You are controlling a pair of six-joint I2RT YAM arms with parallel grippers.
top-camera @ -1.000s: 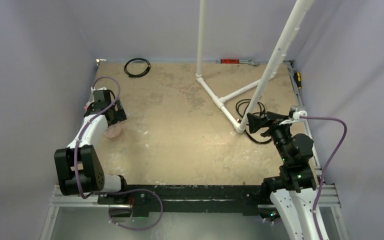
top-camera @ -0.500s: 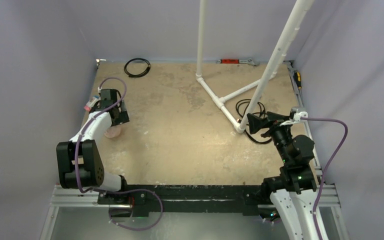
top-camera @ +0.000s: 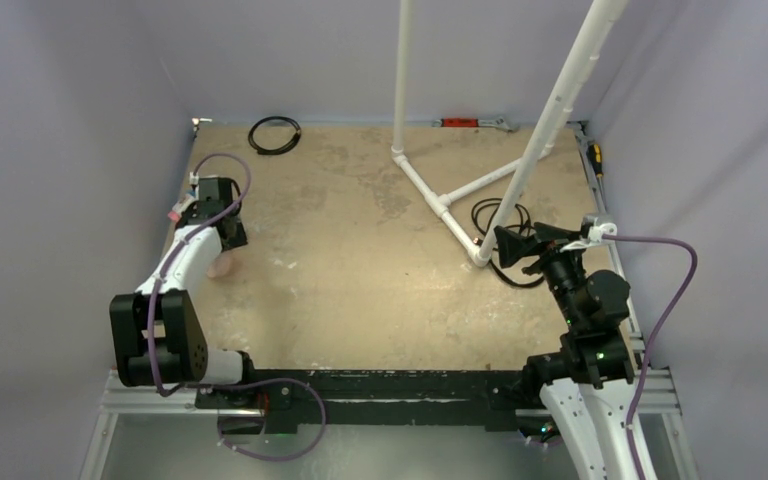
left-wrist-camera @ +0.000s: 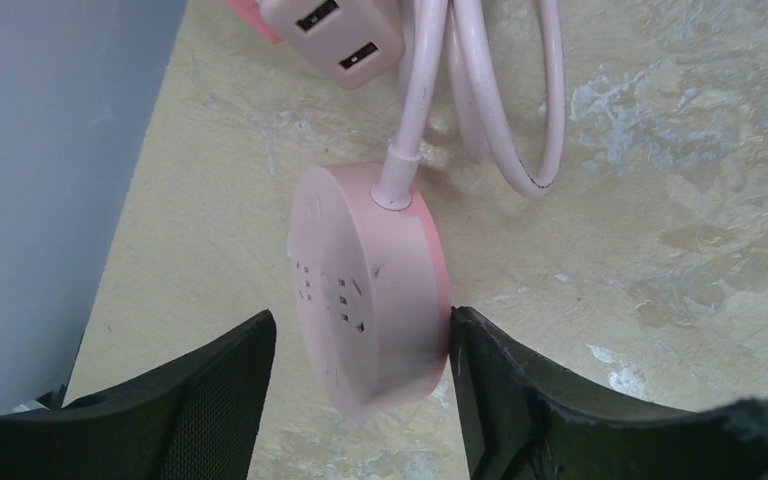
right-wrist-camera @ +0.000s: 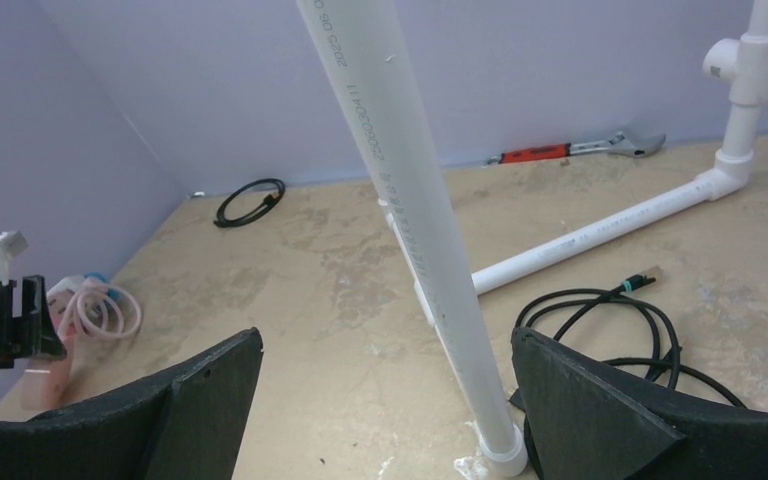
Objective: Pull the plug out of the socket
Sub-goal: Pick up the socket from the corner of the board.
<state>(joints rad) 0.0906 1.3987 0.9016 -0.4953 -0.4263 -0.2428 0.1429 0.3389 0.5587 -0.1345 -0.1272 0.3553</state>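
Observation:
In the left wrist view a pale cube with two slots, the socket (left-wrist-camera: 335,35), lies at the top edge. A darker pink corner beside it looks like the plug (left-wrist-camera: 250,12), mostly cut off. Its thin pink cable (left-wrist-camera: 520,100) loops on the table. My left gripper (left-wrist-camera: 360,330) straddles a round pink disc with holes (left-wrist-camera: 370,290) that is tipped on its edge. The right finger (left-wrist-camera: 480,370) touches the disc; a gap remains at the left finger (left-wrist-camera: 230,380). My right gripper (top-camera: 500,245) hangs open far to the right, holding nothing.
A white pipe frame (top-camera: 440,200) stands mid-right, with a black cable (top-camera: 495,215) beside its foot. A black coil (top-camera: 274,134) and a red-handled wrench (top-camera: 470,123) lie at the back edge. The left wall is close to my left gripper (top-camera: 222,240).
My left gripper has shifted slightly left over the pink disc, and its jaws have narrowed around it. The right arm has not moved.

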